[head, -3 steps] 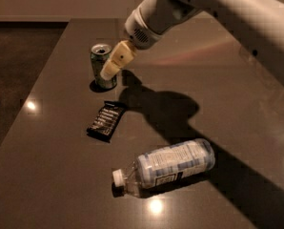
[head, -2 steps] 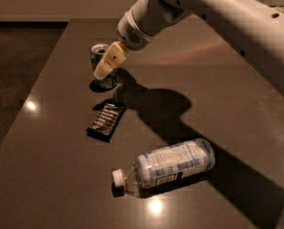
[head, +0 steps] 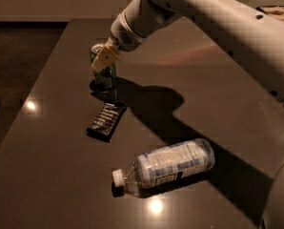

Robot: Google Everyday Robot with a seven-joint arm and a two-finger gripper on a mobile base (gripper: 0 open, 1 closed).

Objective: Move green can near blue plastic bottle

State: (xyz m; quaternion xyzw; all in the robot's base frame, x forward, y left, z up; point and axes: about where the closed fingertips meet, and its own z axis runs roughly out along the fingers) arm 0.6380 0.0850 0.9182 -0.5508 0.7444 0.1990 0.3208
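Note:
The green can (head: 105,75) stands upright on the dark table (head: 51,142), at the back left. My gripper (head: 104,58) is around the can's upper part, its pale fingers closing, the silver lid still partly in view. The blue plastic bottle (head: 173,163) lies on its side near the table's front, white cap (head: 117,176) pointing left. The bottle lies well apart from the can, toward the front right.
A flat black snack wrapper (head: 106,121) lies between the can and the bottle. My white arm (head: 213,23) reaches in from the upper right and casts a shadow across the table's middle. The table's left edge borders dark floor (head: 18,51).
My gripper has moved left, from beside the can to around its upper part. The can, wrapper and bottle have not moved.

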